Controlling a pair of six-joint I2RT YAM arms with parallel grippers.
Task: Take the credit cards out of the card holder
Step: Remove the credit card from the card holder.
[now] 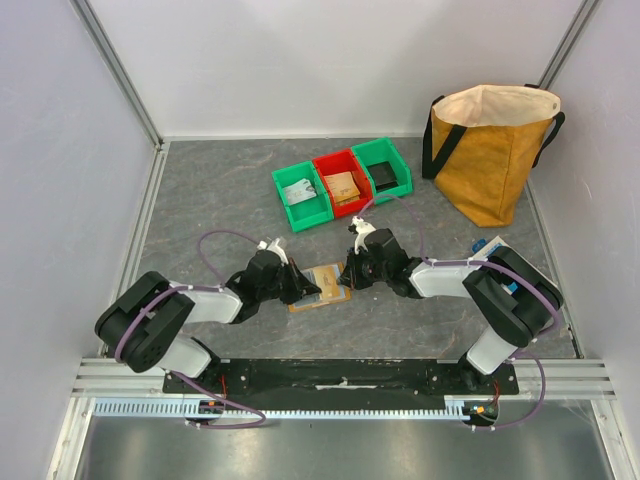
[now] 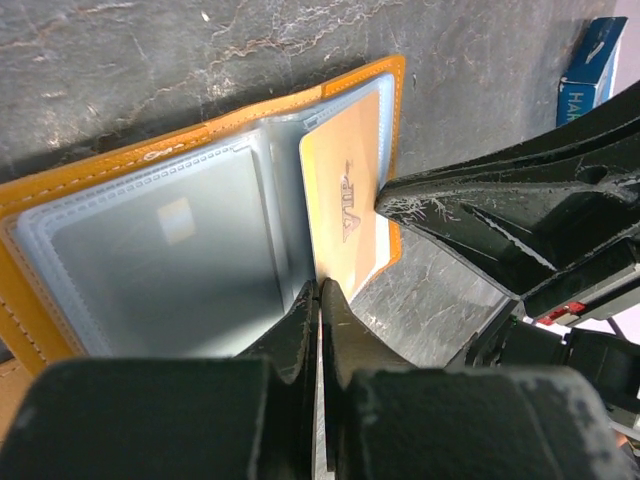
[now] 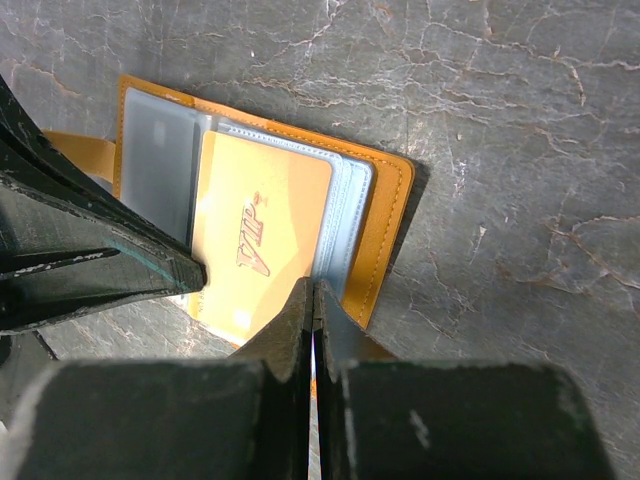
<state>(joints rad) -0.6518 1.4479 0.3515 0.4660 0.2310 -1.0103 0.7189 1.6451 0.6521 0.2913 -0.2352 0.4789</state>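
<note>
Grey, stone-patterned tabletop (image 1: 230, 190) between white walls carries everything. On it the holder (image 1: 322, 290) lies open and flat, tan-orange cover down and clear sleeves (image 2: 170, 250) facing up.

A gold card (image 3: 262, 235) stamped "VIP" lies across the half of the holder on the robot's right. Whether it sits inside a sleeve or on top of one cannot be told.

The left claw (image 1: 303, 287) comes in from the holder's left side. Its fingers are pressed together, and the tips sit at the holder's edge, where the card meets the bare sleeves. Whether a sleeve or the card's corner is nipped between them cannot be told.

The right claw (image 1: 348, 275) reaches in from the holder's right side, also pressed together. Its tip touches the card's edge, across the card from the left claw's tip.

Behind the holder stand three bins in a row: a green bin (image 1: 302, 197), a red bin (image 1: 340, 182) and a second green bin (image 1: 383, 170), each with something in it. Well to the holder's right and behind it, a mustard bag (image 1: 495, 150) stands upright with its mouth open. A blue-and-white box (image 1: 487, 244) lies to the holder's right, beside the right arm.
</note>
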